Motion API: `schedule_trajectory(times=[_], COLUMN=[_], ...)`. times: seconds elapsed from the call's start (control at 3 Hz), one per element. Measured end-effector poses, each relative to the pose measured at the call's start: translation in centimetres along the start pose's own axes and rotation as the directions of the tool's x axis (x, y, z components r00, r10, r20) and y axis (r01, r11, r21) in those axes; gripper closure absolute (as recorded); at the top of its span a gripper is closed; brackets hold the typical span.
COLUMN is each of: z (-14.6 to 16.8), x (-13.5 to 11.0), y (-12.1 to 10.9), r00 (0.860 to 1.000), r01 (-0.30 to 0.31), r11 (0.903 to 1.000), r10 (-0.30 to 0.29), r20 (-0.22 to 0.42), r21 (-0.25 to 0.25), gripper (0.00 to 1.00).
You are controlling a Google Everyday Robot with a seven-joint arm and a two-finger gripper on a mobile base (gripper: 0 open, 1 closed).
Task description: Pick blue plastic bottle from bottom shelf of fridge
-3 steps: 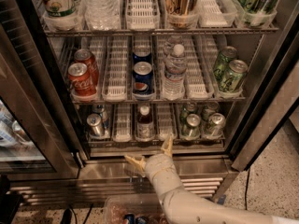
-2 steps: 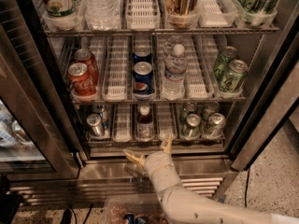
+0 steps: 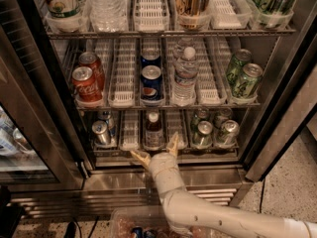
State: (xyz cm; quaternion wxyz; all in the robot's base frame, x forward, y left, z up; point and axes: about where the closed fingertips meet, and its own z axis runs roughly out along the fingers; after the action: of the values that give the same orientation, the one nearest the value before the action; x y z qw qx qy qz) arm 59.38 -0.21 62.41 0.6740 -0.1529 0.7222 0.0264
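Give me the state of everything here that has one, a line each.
fridge: door open.
blue plastic bottle: upright, capped, ungrasped on the bottom shelf.
hand: open, low in front of that bottle, not touching it.
clear water bottle: upright, capped.

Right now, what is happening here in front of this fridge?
A robot arm reaches toward the open fridge. Its tool, fingers open, sits at the front edge of the bottom shelf, just before the blue plastic bottle with the white cap. The bottle stands upright in its lane, not yet gripped, with cans on either side.
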Motion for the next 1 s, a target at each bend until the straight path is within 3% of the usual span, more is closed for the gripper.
schedule_trajectory(times=[0.67,1.0], z=[1.9,2.4], x=[-0.2,-0.1], y=[-0.7,-0.7], r00=[0.999,0.999], r01=[-0.021,-0.024], r11=[0.9986,0.9982], r10=[0.018,0.022], r20=[0.047,0.047], r21=[0.049,0.055], gripper=[0.25,0.27])
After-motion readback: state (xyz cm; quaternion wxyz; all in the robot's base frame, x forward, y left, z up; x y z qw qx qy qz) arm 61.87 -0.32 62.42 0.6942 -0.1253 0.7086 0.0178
